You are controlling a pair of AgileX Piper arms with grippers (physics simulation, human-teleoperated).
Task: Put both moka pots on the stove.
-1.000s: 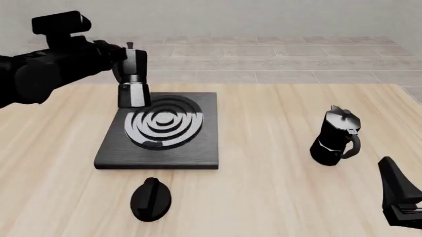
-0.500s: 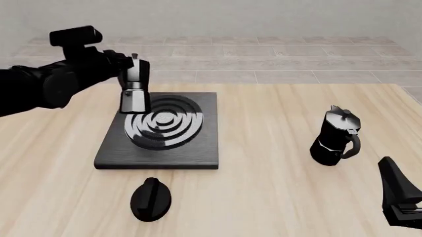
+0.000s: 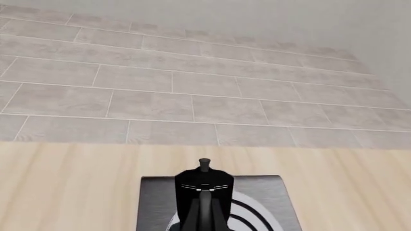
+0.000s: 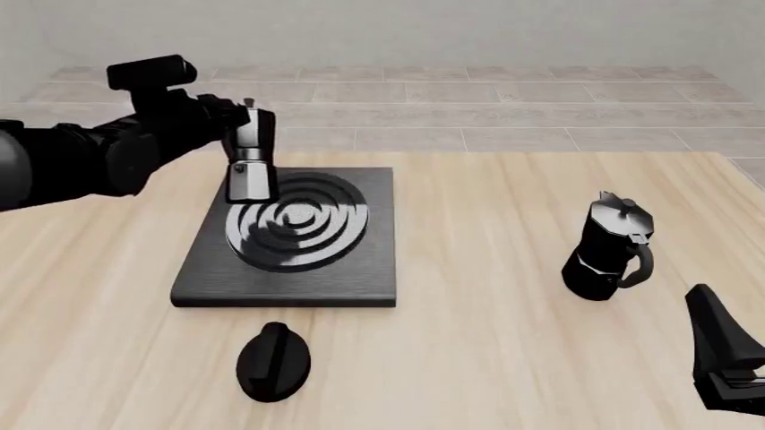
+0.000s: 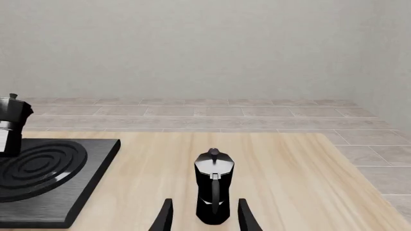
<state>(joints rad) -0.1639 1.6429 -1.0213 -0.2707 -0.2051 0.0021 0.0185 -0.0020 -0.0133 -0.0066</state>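
My left gripper [image 4: 229, 121] is shut on one moka pot [image 4: 249, 158] and holds it upright just over the back left part of the stove [image 4: 358, 269], at the burner's edge. In the left wrist view that pot [image 3: 204, 195] shows handle-side on over the stove [image 3: 154, 202]; the fingers are out of frame. The second moka pot [image 4: 608, 246] stands on the table to the right. My right gripper [image 4: 708, 313] is open, low at the front right, in front of that pot. In the right wrist view the pot [image 5: 213, 185] stands just ahead of the open fingers [image 5: 165, 216].
A black teardrop knob [image 4: 274, 361] lies on the table in front of the stove. The right wrist view also shows the stove [image 5: 77, 192] and the held pot [image 5: 9, 125] at its edge. A tiled floor lies beyond the table's far edge.
My left arm has carried its moka pot a little to the right, further over the stove's back left part. The right arm and the second pot have not moved.
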